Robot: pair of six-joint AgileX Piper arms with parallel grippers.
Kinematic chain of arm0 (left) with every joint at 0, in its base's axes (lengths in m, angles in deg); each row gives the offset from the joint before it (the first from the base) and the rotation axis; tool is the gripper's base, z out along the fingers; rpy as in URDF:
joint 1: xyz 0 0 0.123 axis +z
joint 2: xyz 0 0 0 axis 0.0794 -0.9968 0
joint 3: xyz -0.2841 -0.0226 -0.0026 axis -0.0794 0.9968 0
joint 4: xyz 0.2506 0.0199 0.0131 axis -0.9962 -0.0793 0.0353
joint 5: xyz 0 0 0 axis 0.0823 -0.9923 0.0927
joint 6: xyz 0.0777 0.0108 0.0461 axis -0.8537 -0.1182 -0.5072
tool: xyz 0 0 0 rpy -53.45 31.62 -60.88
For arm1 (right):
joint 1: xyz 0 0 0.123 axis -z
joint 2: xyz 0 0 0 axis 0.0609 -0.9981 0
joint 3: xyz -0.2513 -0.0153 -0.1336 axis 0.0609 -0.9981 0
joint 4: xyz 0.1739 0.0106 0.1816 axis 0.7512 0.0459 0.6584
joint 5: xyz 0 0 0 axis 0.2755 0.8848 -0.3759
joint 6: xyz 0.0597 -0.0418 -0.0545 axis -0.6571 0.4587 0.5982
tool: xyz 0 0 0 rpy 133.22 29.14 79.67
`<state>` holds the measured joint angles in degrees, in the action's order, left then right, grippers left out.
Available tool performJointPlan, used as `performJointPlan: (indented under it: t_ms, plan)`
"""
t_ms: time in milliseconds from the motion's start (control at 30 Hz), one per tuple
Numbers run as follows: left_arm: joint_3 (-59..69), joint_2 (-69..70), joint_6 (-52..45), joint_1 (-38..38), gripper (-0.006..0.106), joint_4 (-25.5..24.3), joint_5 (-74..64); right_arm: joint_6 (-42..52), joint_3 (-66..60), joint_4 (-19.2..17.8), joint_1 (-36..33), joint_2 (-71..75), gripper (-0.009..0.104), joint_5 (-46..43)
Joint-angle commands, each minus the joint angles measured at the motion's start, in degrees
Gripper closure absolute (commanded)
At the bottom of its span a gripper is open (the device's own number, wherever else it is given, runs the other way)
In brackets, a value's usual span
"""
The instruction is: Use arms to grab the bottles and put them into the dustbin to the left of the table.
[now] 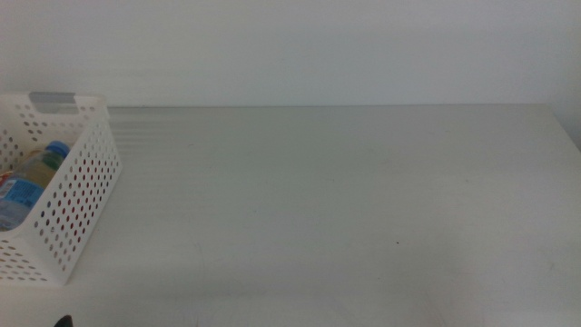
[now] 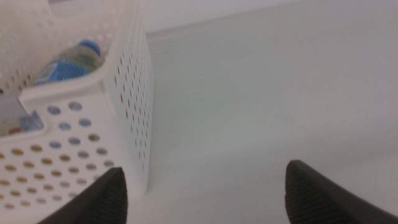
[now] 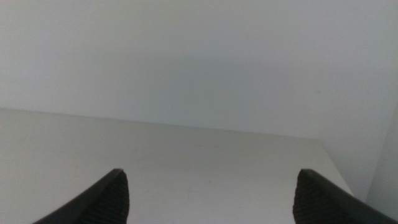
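Bottles (image 1: 36,173) lie inside the basket (image 1: 86,195) at 9 o'clock; none shows on the tabletop (image 1: 345,200). Left gripper (image 2: 202,193) and right gripper (image 3: 208,196) hang empty, fingers apart, so the task looks done.

One white perforated dustbin (image 1: 77,195) is seen on one worktop (image 1: 345,200). Inside it, two bottles can be counted: one blue-capped water bottle (image 1: 23,195) and one further bottle (image 1: 45,163) behind it; whether more lie within cannot be told. Two tools are shown, the left tool (image 2: 202,190) beside the dustbin and the right tool (image 3: 211,196), each with two dark jaws standing apart.
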<state>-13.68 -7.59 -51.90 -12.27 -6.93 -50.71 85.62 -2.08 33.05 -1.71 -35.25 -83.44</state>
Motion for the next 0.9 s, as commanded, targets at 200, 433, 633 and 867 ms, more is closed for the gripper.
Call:
performJointPlan:
  t_ms: [200, 433, 633, 867]
  plan:
    - [0.4, 1.0, 0.6, -0.1, 0.021, 0.0, 7.2, 0.3, 0.5, -0.2, 0.6, 1.7, 0.016, -3.4]
    - [0.4, 1.0, 0.6, -0.1, 0.021, 0.0, 1.6, 0.3, 0.5, -0.1, 0.7, 1.7, 0.016, -1.1]
    - [0.4, 1.0, 0.6, -0.1, 0.021, -0.1, 0.4, 0.3, 0.5, -0.2, 0.9, 1.7, 0.016, 8.5]
    - [0.4, 1.0, 0.6, -0.1, 0.021, -0.1, 0.5, 0.3, 0.5, -0.4, 0.9, 1.6, 0.016, 15.7]
